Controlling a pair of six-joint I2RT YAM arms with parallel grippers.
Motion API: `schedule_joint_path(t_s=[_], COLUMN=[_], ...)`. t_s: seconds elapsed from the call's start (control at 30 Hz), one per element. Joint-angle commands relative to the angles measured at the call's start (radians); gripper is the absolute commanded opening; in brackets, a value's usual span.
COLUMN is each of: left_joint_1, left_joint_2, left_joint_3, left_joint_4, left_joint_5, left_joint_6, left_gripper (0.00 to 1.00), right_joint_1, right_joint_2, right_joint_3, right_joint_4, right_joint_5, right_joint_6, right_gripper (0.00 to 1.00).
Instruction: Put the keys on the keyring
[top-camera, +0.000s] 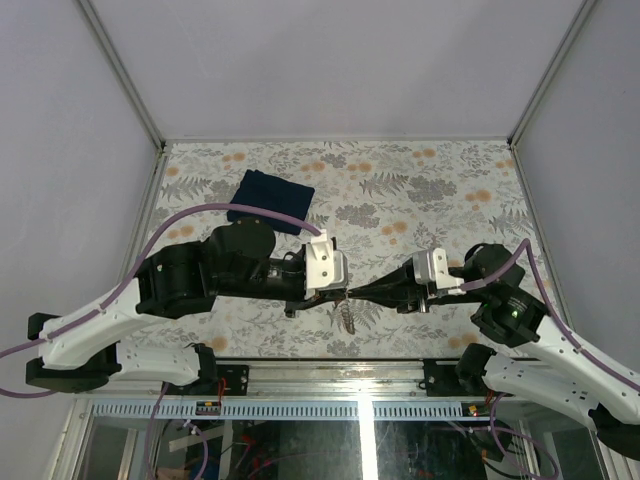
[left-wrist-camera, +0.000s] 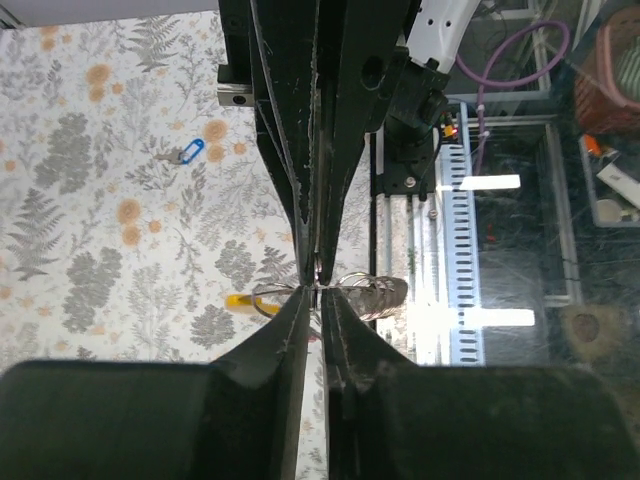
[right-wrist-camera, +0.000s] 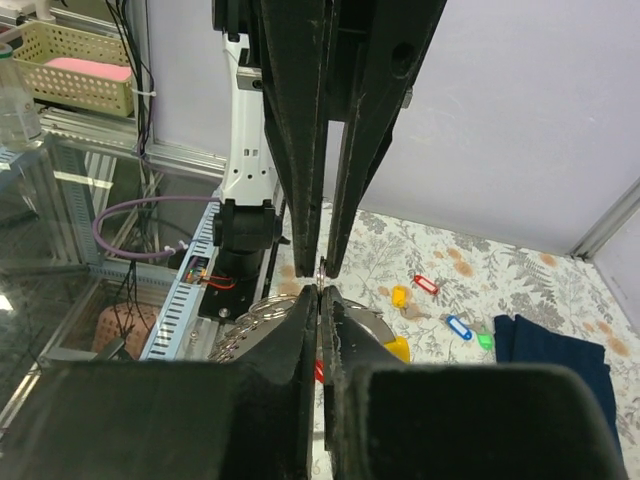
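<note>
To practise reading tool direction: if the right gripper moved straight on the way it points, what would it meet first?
The left gripper, whose tips face the right gripper head-on; only the thin keyring seems to lie between them.

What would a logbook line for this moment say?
left claw: just opening at keyring | right claw: shut, tip to tip with left | red key, blue key: loose on table | stage: threading unfinished

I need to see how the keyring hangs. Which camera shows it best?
The left wrist view: the keyring shows side-on as a clear thin loop, with a yellow tag at its left end. The right wrist view shows only partly hidden arcs of it; the top view, just a small dangling glint.
</note>
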Motion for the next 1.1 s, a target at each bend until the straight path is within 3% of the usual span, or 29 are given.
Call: schedule_joint_path(t_s=[0.0, 0.17, 0.3, 0.5, 0.87, 1.07], left_joint_1=[-0.004, -0.002, -0.004, -0.004, -0.004, 0.010], left_joint_2=[-0.045, -0.159, -0.262, -0.333, -0.301, -0.281], left_joint_3=[0.004, -0.156, -0.298, -0.434, -0.462, -0.501], left_joint_4=[0.089, 0.320, 0.492, 0.645, 0.657, 0.651], left_joint_5=[0.026, 0.012, -0.086, -0.165, -0.244, -0.412], left_joint_6=[-0.010, -0.097, -0.191, -0.270, -0.287, -0.354], left_gripper=[0.16, 0.25, 0.29, 0.30, 0.33, 0.34], right_joint_1=[0.006, 0.006, 0.007, 0.006, 0.006, 0.006], right_joint_2=[-0.033, -0.082, -0.118, -0.136, -0.166, -0.215], right_joint_3=[-0.012, -0.060, -0.111, -0.114, -0.087, -0.051], right_joint_4=[0.122, 0.224, 0.332, 0.280, 0.041, -0.107], right_joint_5=[0.027, 0.043, 0.022, -0.025, 0.005, 0.133], right_joint_6=[-0.038, -0.133, -0.219, -0.419, -0.663, -0.532], right_gripper=[0.00, 0.00, 0.00, 0.00, 0.00, 0.00])
